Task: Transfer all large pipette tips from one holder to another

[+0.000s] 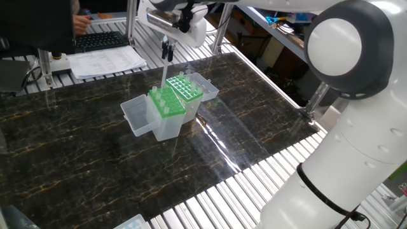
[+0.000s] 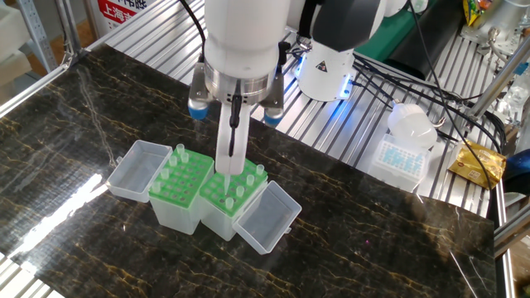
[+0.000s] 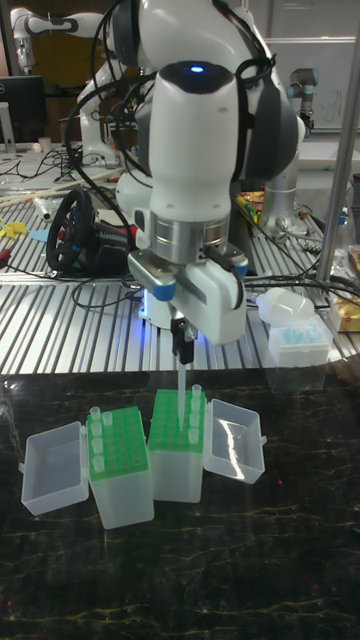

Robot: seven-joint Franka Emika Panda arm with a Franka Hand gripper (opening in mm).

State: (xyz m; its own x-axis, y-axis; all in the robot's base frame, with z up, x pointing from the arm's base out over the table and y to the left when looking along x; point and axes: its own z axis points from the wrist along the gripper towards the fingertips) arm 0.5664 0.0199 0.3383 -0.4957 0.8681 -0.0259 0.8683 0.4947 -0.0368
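1. Rig: the gripper (image 3: 183,352) hangs above two adjoining tip boxes on the dark marble table (image 2: 389,240). Its fingers are clenched on one large pipette tip (image 3: 181,385), which hangs vertically below them.

2. Position of the held tip: in the tall fixed view its point sits just above, or barely within, the green plate of the right-hand holder (image 3: 176,425). Whether it has fully cleared its hole cannot be told from these views.

3. Remaining stock: several more large pipette tips (image 2: 246,181) stand upright in that same holder; a few also stand in the left-hand holder (image 3: 112,445), mainly along its outer edge. Both hinged lids (image 2: 267,218) lie open and flat to the outer sides.

4. Step in hand, as judged: carrying one tip between holders. Only a small part of the transfer appears complete.

5. Recommended practice:
   - Lift straight up until the point is plainly above every neighbouring collar before any sideways travel; a dragged tip would snag or tip others.
   - Keep the tip vertical. A slim cone held only at its collar may pivot in the grip.
   - Align over a vacant hole, then descend slowly and release only when the collar seats on the plate.

6. Risk: the boxes are light and unfixed; a side load could shift them.
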